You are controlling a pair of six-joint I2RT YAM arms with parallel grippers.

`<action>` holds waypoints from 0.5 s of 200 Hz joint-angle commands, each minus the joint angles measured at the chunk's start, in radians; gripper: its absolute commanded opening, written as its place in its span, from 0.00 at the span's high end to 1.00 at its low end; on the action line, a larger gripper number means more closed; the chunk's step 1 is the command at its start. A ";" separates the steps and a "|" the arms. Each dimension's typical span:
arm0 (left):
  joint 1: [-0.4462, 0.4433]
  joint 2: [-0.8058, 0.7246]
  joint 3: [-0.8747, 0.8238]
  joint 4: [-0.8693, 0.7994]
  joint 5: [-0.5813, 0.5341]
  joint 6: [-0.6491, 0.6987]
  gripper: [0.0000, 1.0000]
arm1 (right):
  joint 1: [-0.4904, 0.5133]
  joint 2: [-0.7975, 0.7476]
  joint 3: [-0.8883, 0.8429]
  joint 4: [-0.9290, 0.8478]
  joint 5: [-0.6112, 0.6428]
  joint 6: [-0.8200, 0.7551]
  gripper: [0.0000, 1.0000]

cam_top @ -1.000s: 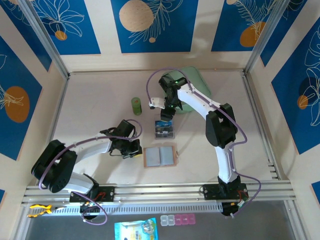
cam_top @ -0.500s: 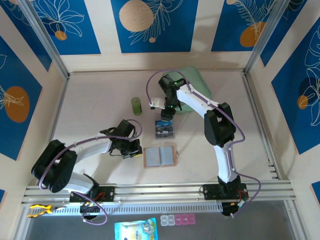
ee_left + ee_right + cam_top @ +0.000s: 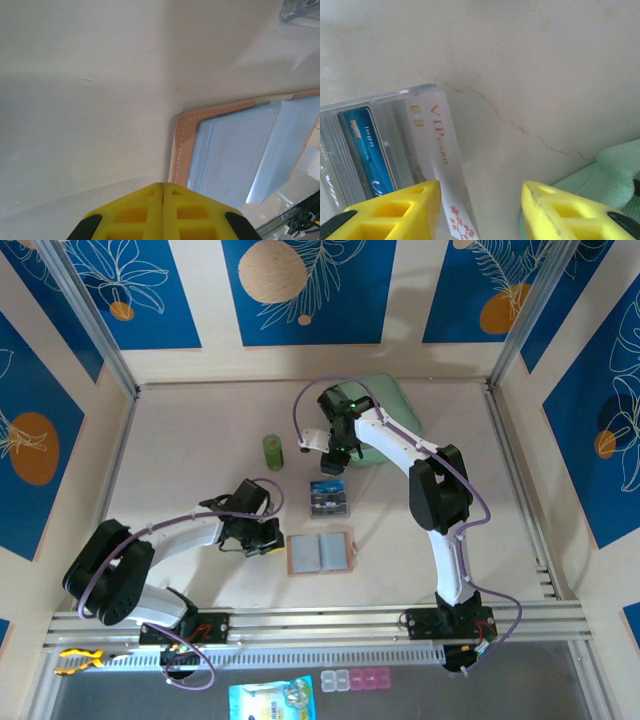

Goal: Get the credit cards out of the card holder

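The holder [image 3: 320, 553] lies open and flat at 3 o'clock from the left gripper [image 3: 270, 543], just beside it, with its long axis running 9-to-3. The left arm is nearer, its fingers pressed together and empty. The right gripper [image 3: 334, 462], fingers apart, hovers at 12 o'clock of the box [image 3: 330, 498] containing the cards [image 3: 372, 145].

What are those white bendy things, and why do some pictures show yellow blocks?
They are two robot arms bolted to a table. One picture looks down from above. The other two come from cameras on the wrists, so the yellow blocks are each arm's own fingers. The left arm's fingers are pressed shut beside an open tan card holder. The right arm's fingers are open by a clear box with a blue card and a white VIP card inside. A green case and a green tube sit nearby. Nothing is held.
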 commanded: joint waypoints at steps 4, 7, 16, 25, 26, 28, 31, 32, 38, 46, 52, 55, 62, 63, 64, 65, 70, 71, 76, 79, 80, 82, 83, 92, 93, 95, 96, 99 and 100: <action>0.015 0.008 -0.004 -0.011 0.017 0.014 0.94 | -0.004 -0.015 0.027 0.024 0.008 0.015 0.53; 0.015 0.007 -0.005 -0.010 0.017 0.015 0.95 | -0.005 -0.015 0.027 0.027 0.008 0.016 0.53; 0.015 0.007 -0.005 -0.011 0.018 0.015 0.94 | -0.004 -0.012 0.030 0.031 0.012 0.016 0.53; 0.015 0.008 -0.004 -0.010 0.018 0.015 0.94 | -0.005 -0.011 0.032 0.038 0.016 0.017 0.53; 0.015 0.008 -0.004 -0.011 0.018 0.014 0.95 | -0.005 -0.010 0.032 0.038 0.017 0.017 0.53; 0.015 0.009 -0.004 -0.011 0.018 0.015 0.95 | -0.005 -0.010 0.033 0.040 0.016 0.017 0.53; 0.015 0.008 -0.004 -0.011 0.018 0.014 0.94 | -0.005 -0.009 0.033 0.041 0.017 0.016 0.53; 0.016 0.008 -0.004 -0.011 0.018 0.014 0.94 | -0.005 -0.009 0.033 0.042 0.017 0.016 0.53; 0.017 0.009 -0.004 -0.011 0.018 0.015 0.95 | -0.005 -0.007 0.034 0.045 0.017 0.016 0.53; 0.017 0.008 -0.003 -0.011 0.018 0.014 0.94 | -0.005 -0.003 0.037 0.049 0.018 0.016 0.53; 0.017 0.008 -0.003 -0.011 0.018 0.014 0.94 | -0.006 0.000 0.040 0.048 0.017 0.015 0.53; 0.017 0.008 -0.003 -0.012 0.018 0.014 0.94 | -0.005 0.000 0.041 0.048 0.016 0.016 0.53; 0.016 0.007 -0.003 -0.012 0.018 0.014 0.94 | -0.005 0.004 0.043 0.049 0.014 0.016 0.53; 0.016 0.006 -0.003 -0.012 0.018 0.014 0.94 | -0.005 0.004 0.044 0.049 0.013 0.016 0.53; 0.016 0.006 -0.003 -0.013 0.018 0.014 0.94 | -0.005 0.004 0.045 0.050 0.015 0.016 0.53; 0.016 0.006 -0.003 -0.013 0.018 0.015 0.94 | -0.004 0.004 0.046 0.051 0.016 0.016 0.53; 0.017 0.007 -0.003 -0.014 0.018 0.014 0.94 | -0.005 0.006 0.047 0.052 0.016 0.015 0.53; 0.017 0.007 -0.003 -0.014 0.018 0.015 0.94 | -0.005 0.007 0.048 0.052 0.016 0.015 0.53; 0.017 0.007 -0.003 -0.014 0.018 0.014 0.94 | -0.005 0.010 0.049 0.054 0.015 0.015 0.53; 0.017 0.007 -0.004 -0.014 0.018 0.014 0.95 | -0.005 0.010 0.051 0.056 0.016 0.015 0.53; 0.017 0.007 -0.004 -0.014 0.018 0.015 0.95 | -0.005 0.011 0.051 0.057 0.017 0.015 0.53; 0.017 0.007 -0.004 -0.013 0.018 0.014 0.94 | -0.005 0.012 0.051 0.059 0.017 0.015 0.53; 0.017 0.007 -0.004 -0.013 0.018 0.014 0.94 | -0.005 0.012 0.052 0.060 0.018 0.015 0.53; 0.017 0.007 -0.005 -0.013 0.018 0.015 0.95 | -0.005 0.018 0.055 0.065 0.019 0.013 0.53; 0.017 0.007 -0.005 -0.012 0.018 0.015 0.95 | -0.005 0.020 0.056 0.066 0.019 0.013 0.53; 0.017 0.007 -0.005 -0.013 0.018 0.015 0.94 | -0.005 0.022 0.058 0.066 0.019 0.012 0.53; 0.017 0.007 -0.005 -0.012 0.018 0.014 0.94 | -0.004 0.022 0.058 0.066 0.019 0.011 0.53; 0.017 0.008 -0.006 -0.013 0.018 0.015 0.95 | -0.005 0.024 0.061 0.067 0.018 0.012 0.53; 0.017 0.007 -0.006 -0.013 0.018 0.014 0.95 | -0.005 0.024 0.061 0.067 0.018 0.011 0.53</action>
